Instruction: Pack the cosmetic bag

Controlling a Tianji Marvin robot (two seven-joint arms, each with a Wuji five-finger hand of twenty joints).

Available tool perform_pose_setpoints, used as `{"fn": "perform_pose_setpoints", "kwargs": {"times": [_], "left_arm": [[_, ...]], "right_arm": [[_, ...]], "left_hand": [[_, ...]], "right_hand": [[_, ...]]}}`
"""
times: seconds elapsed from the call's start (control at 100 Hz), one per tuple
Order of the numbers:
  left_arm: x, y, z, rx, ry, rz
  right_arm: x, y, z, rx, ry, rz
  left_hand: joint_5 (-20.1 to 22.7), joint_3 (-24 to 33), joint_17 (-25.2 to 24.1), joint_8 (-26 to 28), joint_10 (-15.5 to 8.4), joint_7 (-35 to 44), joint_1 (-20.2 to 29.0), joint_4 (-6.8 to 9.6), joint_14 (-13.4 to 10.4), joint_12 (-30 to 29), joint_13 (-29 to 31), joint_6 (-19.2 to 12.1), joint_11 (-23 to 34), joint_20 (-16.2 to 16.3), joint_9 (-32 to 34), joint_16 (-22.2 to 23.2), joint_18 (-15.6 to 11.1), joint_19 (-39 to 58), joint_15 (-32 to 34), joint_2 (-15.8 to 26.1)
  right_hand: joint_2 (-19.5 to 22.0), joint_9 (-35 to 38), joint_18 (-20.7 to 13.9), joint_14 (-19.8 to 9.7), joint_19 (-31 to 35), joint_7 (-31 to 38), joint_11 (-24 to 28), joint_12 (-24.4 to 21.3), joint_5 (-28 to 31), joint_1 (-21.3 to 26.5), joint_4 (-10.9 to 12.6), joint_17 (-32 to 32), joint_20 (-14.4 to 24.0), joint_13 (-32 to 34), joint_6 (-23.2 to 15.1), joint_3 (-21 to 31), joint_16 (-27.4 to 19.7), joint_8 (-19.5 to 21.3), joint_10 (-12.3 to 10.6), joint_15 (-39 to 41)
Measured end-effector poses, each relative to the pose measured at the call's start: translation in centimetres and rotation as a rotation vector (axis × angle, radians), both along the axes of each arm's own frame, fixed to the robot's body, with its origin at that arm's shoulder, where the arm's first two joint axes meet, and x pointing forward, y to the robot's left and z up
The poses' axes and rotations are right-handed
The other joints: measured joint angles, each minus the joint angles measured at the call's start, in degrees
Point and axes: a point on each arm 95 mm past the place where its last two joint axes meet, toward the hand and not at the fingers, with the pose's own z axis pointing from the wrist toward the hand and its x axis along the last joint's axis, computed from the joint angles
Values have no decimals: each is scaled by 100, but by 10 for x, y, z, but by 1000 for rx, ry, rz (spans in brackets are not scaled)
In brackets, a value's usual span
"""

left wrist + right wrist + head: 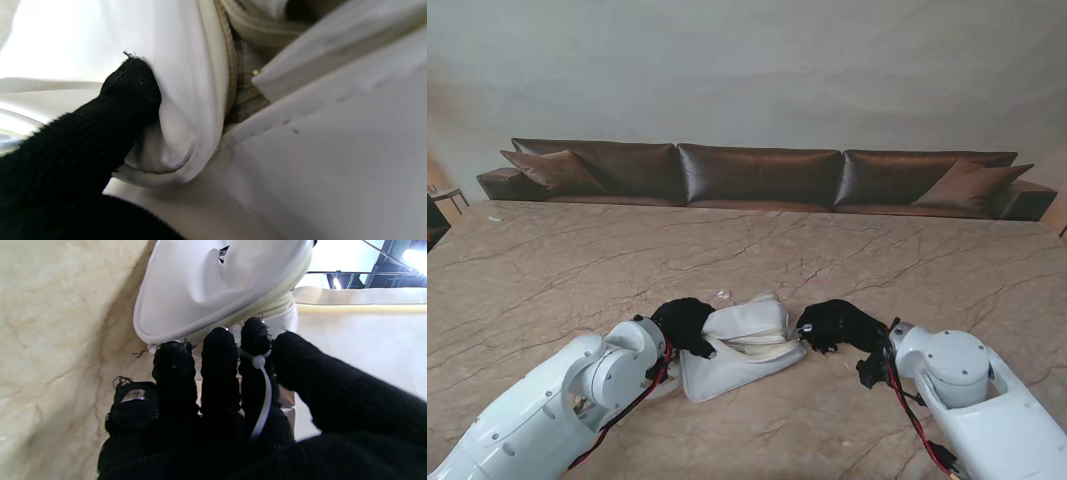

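A white cosmetics bag (745,342) lies on the marble table (567,260), between my two black-gloved hands. My left hand (685,322) grips the bag's left end. In the left wrist view a fingertip (131,86) presses into the white fabric (186,83), beside the beige zipper (242,90), which is partly open. My right hand (835,324) is closed at the bag's right end. In the right wrist view its fingers (217,373) and thumb meet against the bag's edge (200,290). What they pinch is hidden by the fingers.
A small clear object (723,294) lies on the table just beyond the bag. A long brown sofa (757,175) with cushions runs behind the table's far edge. Bare marble stretches to both sides and beyond the bag.
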Motion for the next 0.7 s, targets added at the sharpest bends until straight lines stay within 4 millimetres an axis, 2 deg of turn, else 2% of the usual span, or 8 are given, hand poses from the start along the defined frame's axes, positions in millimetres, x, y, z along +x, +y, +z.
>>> {"fn": "perform_pose_setpoints", "kwargs": {"times": [0.24, 0.37, 0.47, 0.54, 0.59, 0.64, 0.68, 0.7], "left_arm": [[3, -5, 4, 57, 47, -48], [3, -7, 6, 78, 55, -69], [3, -7, 6, 72, 60, -68], [2, -3, 5, 45, 55, -49], [1, 0, 2, 11, 53, -24], [-1, 3, -1, -29, 64, 3], [-3, 6, -3, -59, 80, 26], [-3, 8, -4, -70, 87, 38]], "right_arm": [[7, 12, 16, 2, -51, 37], [11, 18, 26, 41, -109, 22], [11, 21, 32, 94, -117, 5], [10, 21, 33, 88, -116, 26], [9, 19, 33, 79, -111, 44], [7, 17, 32, 78, -103, 49], [5, 14, 31, 78, -95, 43], [3, 12, 30, 79, -91, 38]], "left_hand": [[0, 168, 107, 240, 12, 84, -144, 1, -12, 86, 0, 0, 17, -53, 18, -60, 0, 57, 143, 1], [0, 202, 198, 319, 16, 224, -225, 1, -65, 92, 60, 2, 51, -102, 46, -94, 0, 286, 340, 0], [0, 379, 173, 326, 18, 363, -446, 4, -141, 110, 91, 2, 101, -106, 90, -122, -4, 501, 573, 1], [0, 378, -111, 213, 19, 370, -447, 5, -142, 81, 91, 3, 102, -99, 90, -123, -83, 527, 583, 1], [-30, 378, -428, -69, 23, 455, -447, 5, -142, 277, 53, 8, -43, -23, 91, 99, -143, 443, 584, -29], [-215, 486, -937, -646, 23, 612, -469, 5, -142, 634, -174, 12, -528, 51, 99, 541, -174, 20, 494, -72], [-529, 748, -1397, -993, 21, 628, -739, 15, -132, 742, -439, 12, -935, 103, -80, 649, -178, -388, 260, -58], [-665, 800, -1567, -1103, 12, 628, -883, 143, -126, 751, -546, 9, -1141, 117, -163, 637, -180, -564, 55, 4]], "right_hand": [[0, 1, 0, 0, 0, 7, 1, 12, 177, 0, 0, 22, 0, 0, 83, -4, 0, -14, 35, 0], [0, 38, 0, 1, 0, 9, 15, 88, 231, 0, 0, 55, 0, 6, 529, -9, 0, -39, 260, 0], [0, 39, 0, 2, 0, 9, 23, 91, 232, 0, 0, 58, 0, 6, 586, -15, 0, -77, 288, 0], [0, 20, 0, 2, 0, 9, 24, 92, 232, 0, 0, 59, 0, 6, 586, -16, 0, -78, 288, 0], [0, 8, 0, 2, 0, 9, 24, 92, 163, 0, 0, 59, 0, 6, 550, -16, 0, -78, 288, 0], [0, 7, 0, 2, 0, 9, 24, 92, 156, 0, 0, 59, 0, 6, 487, -18, 0, -78, 276, 0], [0, 7, 1, 2, 0, 12, 21, 92, 154, 0, 0, 59, 0, 6, 361, -19, 0, -78, 202, 0], [0, 7, 1, 2, 0, 18, 16, 23, 152, 0, 0, 59, 0, 6, 220, -19, 0, -78, 147, 0]]}}
